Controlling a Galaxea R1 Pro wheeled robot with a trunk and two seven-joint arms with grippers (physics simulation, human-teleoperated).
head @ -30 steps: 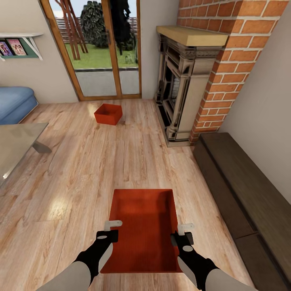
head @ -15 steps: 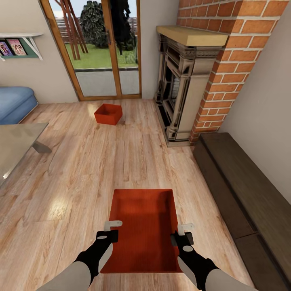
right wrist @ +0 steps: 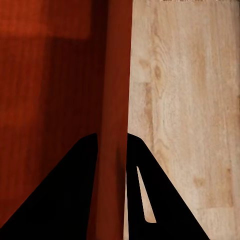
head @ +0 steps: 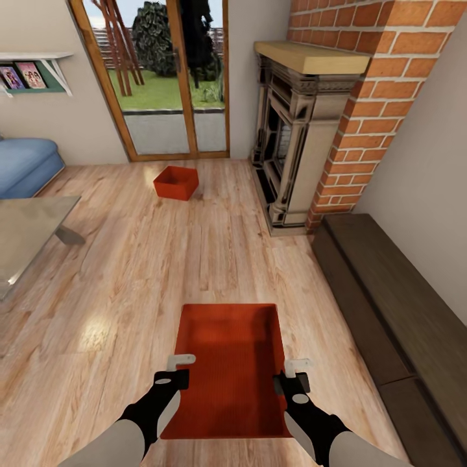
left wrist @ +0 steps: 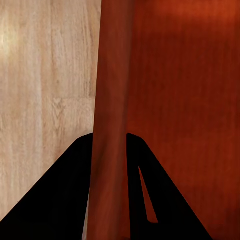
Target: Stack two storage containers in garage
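Note:
One red-orange storage container (head: 233,363) hangs low over the living room's wood-plank floor (head: 123,272), right in front of me. My left gripper (head: 176,370) is shut on its left wall and my right gripper (head: 293,376) on its right wall. In the left wrist view the left gripper (left wrist: 110,145) has its dark fingers on both sides of the thin red wall (left wrist: 112,90). The right wrist view has the right gripper (right wrist: 111,145) straddling the other wall (right wrist: 115,90) the same way. The second storage container (head: 176,182) sits on the floor near the glass doors (head: 168,78).
A fireplace (head: 292,130) in a red brick chimney (head: 370,97) stands at the right. A long dark wooden bench (head: 389,305) runs along the right wall. A glass table (head: 26,227) and a blue sofa (head: 23,165) are at the left.
The whole view has shifted slightly, so the camera moved. Both grippers hold the container as before.

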